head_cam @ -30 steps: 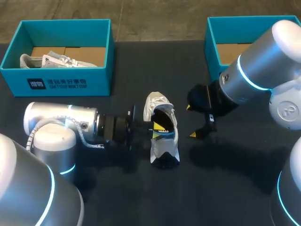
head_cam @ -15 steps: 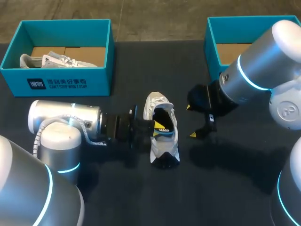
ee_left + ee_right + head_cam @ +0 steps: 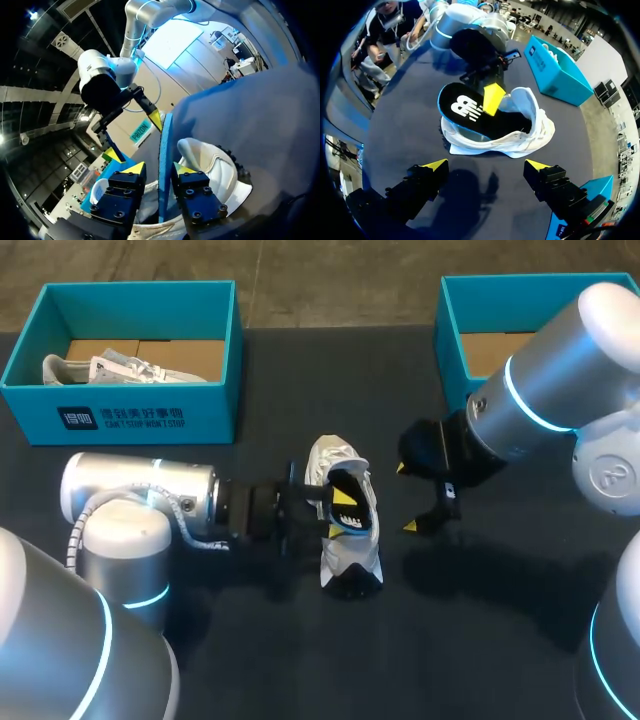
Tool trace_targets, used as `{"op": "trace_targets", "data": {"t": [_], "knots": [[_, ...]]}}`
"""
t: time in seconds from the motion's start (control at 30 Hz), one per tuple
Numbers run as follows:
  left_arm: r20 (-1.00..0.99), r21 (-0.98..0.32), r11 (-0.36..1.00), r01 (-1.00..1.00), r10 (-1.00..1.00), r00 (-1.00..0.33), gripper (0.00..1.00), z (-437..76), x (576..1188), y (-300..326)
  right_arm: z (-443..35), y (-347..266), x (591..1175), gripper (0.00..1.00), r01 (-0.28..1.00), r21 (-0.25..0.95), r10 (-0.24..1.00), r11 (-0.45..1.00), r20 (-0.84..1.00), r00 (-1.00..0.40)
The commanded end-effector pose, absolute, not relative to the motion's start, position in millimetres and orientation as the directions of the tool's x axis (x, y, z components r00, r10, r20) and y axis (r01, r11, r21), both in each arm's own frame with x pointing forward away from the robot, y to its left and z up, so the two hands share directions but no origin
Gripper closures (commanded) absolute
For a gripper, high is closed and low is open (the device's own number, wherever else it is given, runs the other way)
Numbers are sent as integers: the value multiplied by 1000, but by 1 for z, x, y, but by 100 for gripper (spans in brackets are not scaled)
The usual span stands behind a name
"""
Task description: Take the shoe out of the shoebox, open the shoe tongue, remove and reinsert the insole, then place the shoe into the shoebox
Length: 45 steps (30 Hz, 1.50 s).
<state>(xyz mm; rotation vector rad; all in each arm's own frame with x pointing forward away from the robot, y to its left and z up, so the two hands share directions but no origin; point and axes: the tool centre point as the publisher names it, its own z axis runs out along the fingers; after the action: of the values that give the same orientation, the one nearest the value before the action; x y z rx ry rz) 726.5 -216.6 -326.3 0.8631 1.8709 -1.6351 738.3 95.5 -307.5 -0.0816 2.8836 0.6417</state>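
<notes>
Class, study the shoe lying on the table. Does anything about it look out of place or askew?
Yes. The insole is askew: it sticks partly out of the shoe, tilted up on its edge instead of lying flat inside. The left tool has its fingers parted around it. Nothing else stands out.

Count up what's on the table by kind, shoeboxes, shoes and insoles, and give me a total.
Shoeboxes: 2, left shoebox, right shoebox
Shoes: 2, shoe on the table, shoe in the left shoebox
Insoles: 1, insole, partly out of the shoe on the table
Total: 5
</notes>
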Motion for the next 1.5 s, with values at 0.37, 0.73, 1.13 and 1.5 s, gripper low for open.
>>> {"op": "trace_targets", "data": {"t": [0.37, 0.73, 1.13, 1.5], "knots": [[-731, -657, 96, 748, 164, -663, 100, -340, 726, -208, -309, 97, 738, 0, -92, 412, -11, 906, -195, -981], [-746, -635, 124, 763, 158, -647, 100, -343, 736, -208, -309, 97, 738, 0, -92, 412, -11, 906, -195, -981], [-757, -629, 85, 773, 157, -634, 62, -327, 722, -199, -309, 97, 738, 0, -92, 412, -11, 906, -195, -981], [-747, -635, 73, 769, 194, -635, 100, -337, 721, -206, -309, 97, 738, 0, -92, 412, -11, 906, -195, -981]]}}
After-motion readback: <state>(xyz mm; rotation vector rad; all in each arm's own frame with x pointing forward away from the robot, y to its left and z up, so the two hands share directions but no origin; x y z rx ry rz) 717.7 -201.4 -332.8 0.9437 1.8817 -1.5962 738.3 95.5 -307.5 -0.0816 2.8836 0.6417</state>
